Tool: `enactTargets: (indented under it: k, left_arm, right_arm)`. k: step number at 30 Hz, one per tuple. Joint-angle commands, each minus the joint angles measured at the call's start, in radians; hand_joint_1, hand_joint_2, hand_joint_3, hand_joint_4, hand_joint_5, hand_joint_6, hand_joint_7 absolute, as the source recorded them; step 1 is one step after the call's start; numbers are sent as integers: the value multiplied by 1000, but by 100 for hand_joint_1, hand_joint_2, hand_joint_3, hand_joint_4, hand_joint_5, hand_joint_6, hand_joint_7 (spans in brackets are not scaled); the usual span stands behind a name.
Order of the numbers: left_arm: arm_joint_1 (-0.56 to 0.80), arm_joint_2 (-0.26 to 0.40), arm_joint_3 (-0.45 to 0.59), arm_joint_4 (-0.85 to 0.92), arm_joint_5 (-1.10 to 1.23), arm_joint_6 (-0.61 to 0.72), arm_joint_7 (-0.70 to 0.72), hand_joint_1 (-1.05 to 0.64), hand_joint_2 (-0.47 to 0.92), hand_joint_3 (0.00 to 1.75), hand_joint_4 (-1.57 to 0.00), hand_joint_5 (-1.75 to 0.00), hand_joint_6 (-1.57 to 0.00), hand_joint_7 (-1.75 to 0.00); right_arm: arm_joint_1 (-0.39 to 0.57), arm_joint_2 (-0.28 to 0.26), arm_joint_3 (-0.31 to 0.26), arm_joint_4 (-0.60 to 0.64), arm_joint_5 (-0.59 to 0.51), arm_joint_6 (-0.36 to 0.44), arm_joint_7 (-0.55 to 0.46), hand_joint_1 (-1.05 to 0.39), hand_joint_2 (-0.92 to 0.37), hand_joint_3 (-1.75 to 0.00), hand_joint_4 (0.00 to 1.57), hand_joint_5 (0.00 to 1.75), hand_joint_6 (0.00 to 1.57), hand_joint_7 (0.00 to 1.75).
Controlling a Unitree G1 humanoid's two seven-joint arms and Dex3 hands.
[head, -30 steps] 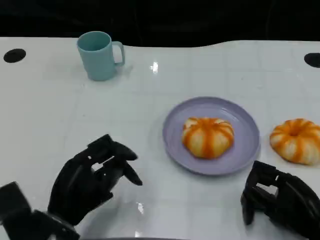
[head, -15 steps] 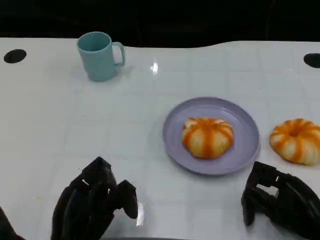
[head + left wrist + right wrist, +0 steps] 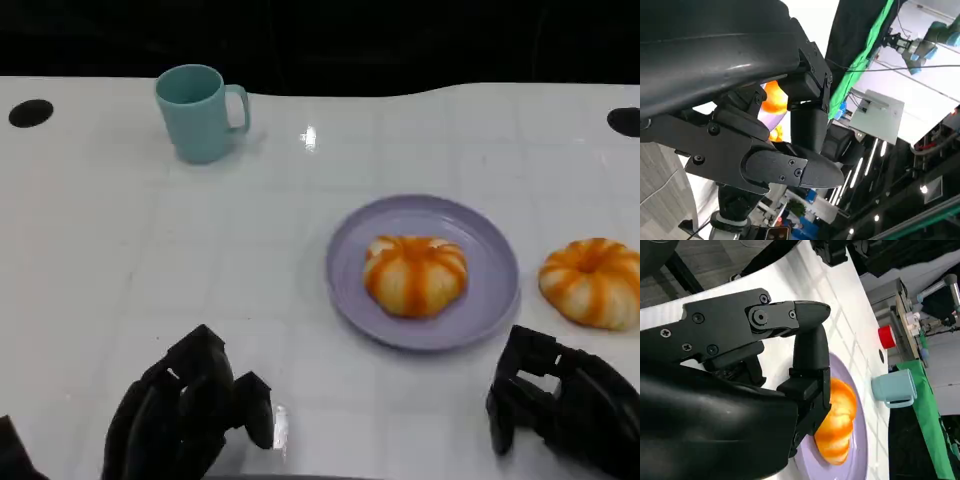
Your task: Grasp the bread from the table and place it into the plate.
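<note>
The second orange-striped bread (image 3: 592,281) lies on the desk (image 3: 200,250) just right of the purple plate (image 3: 500,290), directly ahead of the nearer, empty right hand (image 3: 560,410), fingers loosely curled.

Left robot hand (image 3: 190,420) matte black, blocky, jointed; right robot hand (image 3: 560,412) likewise, with visible screws.

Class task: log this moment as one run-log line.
left hand: empty | right hand: empty | orange-striped bread: on lilac plate | second bread: on table
</note>
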Motion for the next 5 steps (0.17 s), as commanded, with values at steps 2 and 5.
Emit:
enactTargets:
  k: [2, 5]
  left_arm:
    - [-28, 8, 23, 41, 6, -9, -42, -76, 92, 20, -86, -175, -72, -159]
    - [-37, 10, 30, 52, 10, -11, -58, -76, 92, 21, -85, -175, -71, -158]
  right_arm:
    - [-13, -18, -16, 31, -1, -8, -10, -59, -92, -23, 73, 175, 62, 159]
    - [-18, -17, -15, 39, -3, -15, -13, -59, -92, -22, 73, 175, 64, 157]
